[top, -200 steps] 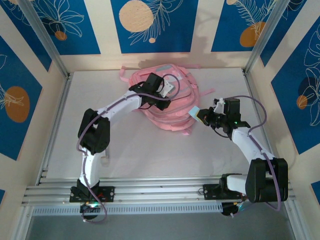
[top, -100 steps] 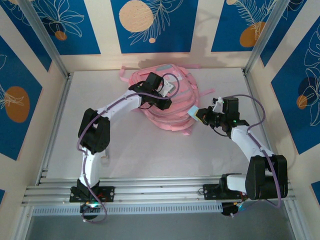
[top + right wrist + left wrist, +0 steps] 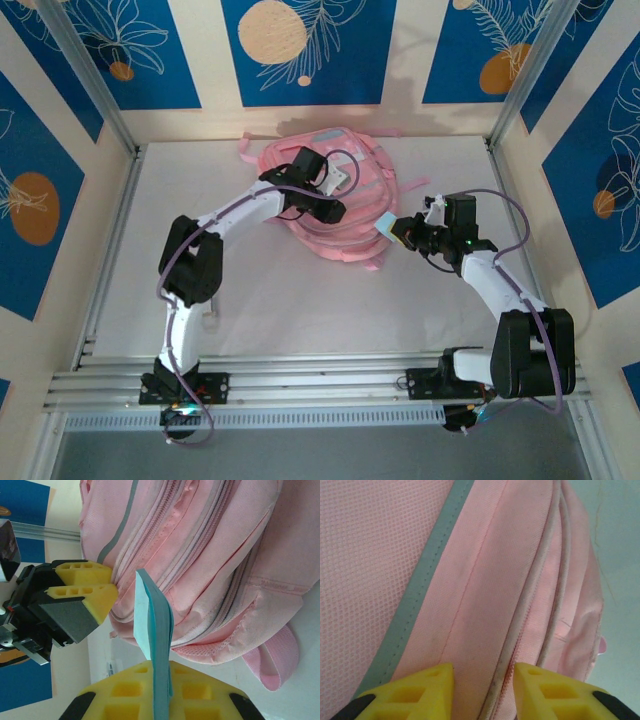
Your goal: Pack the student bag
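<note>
Student bag [image 3: 368, 188] fabric sits right under the left gripper [image 3: 483, 672], whose yellow jaws stand a little apart astride a zip seam [image 3: 520, 645] on the bag's near right side, with nothing visibly pinched between them. Just beside the bag's right edge, the right gripper [image 3: 160, 685] is clamped on a thin teal booklet [image 3: 152, 625], held edge-on with its free end aimed at the bag and almost touching it. The bag itself lies slumped on the white table [image 3: 270, 300], under the left gripper and to the left of the right one, its zip lines running roughly along the booklet's length. For the booklet the right arm is the nearer one. No pocket shows an open mouth, so I cannot tell what is inside; an opening seems needed first.
</note>
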Controlling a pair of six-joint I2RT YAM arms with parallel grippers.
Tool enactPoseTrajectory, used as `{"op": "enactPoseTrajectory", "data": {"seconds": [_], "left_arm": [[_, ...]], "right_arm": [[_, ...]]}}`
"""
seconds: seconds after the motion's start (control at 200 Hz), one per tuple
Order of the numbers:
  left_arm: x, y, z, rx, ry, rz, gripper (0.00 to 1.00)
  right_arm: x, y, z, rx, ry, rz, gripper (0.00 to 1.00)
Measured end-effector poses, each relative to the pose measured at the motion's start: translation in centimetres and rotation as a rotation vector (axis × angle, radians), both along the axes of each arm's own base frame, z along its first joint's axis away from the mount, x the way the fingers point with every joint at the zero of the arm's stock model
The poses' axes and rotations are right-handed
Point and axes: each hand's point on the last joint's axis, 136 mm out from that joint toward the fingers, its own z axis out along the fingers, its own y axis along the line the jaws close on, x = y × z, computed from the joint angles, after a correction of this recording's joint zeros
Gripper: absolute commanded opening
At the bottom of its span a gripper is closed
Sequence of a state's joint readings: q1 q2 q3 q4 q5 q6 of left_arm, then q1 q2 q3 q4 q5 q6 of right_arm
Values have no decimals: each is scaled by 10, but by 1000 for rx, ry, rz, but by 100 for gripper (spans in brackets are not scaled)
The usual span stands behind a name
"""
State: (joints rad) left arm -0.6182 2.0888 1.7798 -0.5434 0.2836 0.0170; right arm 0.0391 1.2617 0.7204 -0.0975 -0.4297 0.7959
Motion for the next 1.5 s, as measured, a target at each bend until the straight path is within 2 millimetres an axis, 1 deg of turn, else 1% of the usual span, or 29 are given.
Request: {"op": "enactPoseTrajectory", "data": {"seconds": [0.08, 0.205, 0.395, 0.565, 0.63, 0.805, 1.02, 1.19, 1.305, 1.376, 1.501], "left_arm": [[1, 1, -1, 9, -9, -7, 21], [0, -1, -1, 6, -10, -6, 0], [2, -2, 0, -6, -4, 10, 0], [4, -2, 5, -52, 15, 53, 0], [5, 1, 11, -98, 32, 80, 0], [16, 10, 33, -222, 72, 145, 0], [20, 9, 47, -280, 70, 172, 0], [20, 9, 48, -290, 78, 182, 0], [20, 8, 49, -295, 77, 185, 0], [20, 8, 49, -298, 75, 186, 0], [21, 8, 51, -308, 68, 188, 0]], "right_arm": [[0, 0, -1, 0, 3, 0, 0], [0, 0, -1, 0, 4, 0, 0], [0, 0, -1, 0, 4, 0, 0], [0, 0, -1, 0, 5, 0, 0], [1, 0, -1, 0, 5, -2, 0], [2, -1, 0, 6, 4, -7, 0], [11, 2, -2, 34, 15, -19, 0], [23, 5, 6, 49, -3, -32, 0], [37, 11, 14, 69, -20, -40, 0], [48, 18, 18, 78, -23, -39, 0], [65, 39, 17, 102, -13, -17, 0]]}}
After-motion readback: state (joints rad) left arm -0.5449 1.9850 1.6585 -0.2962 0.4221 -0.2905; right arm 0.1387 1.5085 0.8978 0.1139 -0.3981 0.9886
